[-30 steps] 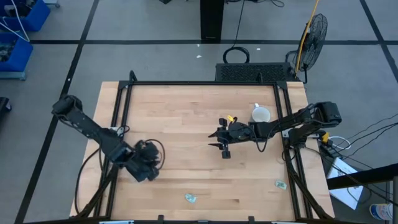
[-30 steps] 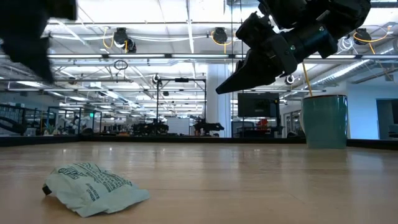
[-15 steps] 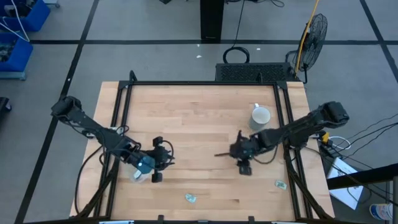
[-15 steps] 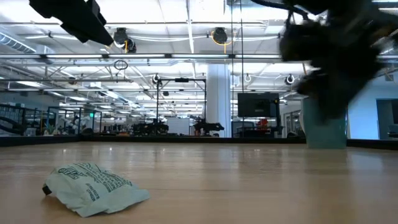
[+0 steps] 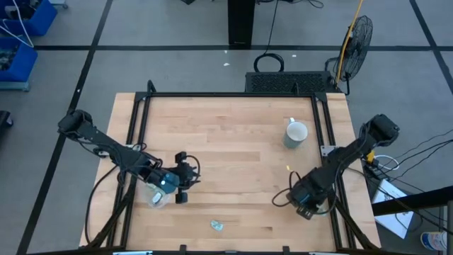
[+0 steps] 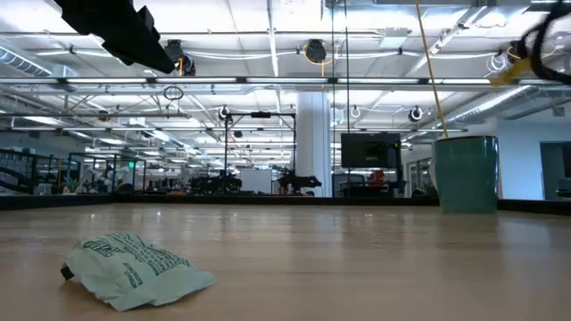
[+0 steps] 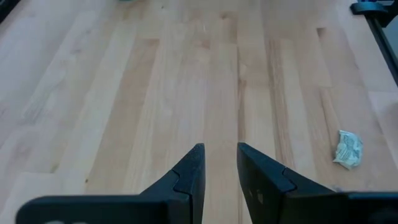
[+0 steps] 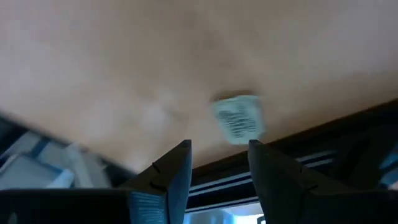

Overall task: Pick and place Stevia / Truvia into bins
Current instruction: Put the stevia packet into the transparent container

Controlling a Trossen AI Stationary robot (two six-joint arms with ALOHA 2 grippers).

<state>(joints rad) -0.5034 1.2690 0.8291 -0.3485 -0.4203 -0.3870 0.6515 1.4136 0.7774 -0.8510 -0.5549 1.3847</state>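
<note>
The tabletop (image 5: pixel 226 134) is pale wood planking inside a dark metal frame. Near its left edge sits the bin (image 5: pixel 157 198), a small round tub of clear frosty plastic; its contents cannot be made out. The left gripper (image 5: pixel 185 180) lies just beside it, its arm stretched high over the table from the left edge, the dark fingers (image 7: pixel 189 174) a narrow gap apart with nothing between them. A crumpled pale green and white sachet (image 5: pixel 216 225) lies near the front edge. A pale mug (image 5: pixel 295 132) stands toward the back right. The right gripper (image 5: pixel 306 205) hangs low near the front right corner, its fingers (image 8: pixel 177 171) apart and empty, over a second sachet (image 8: pixel 238 118) by the right edge.
</note>
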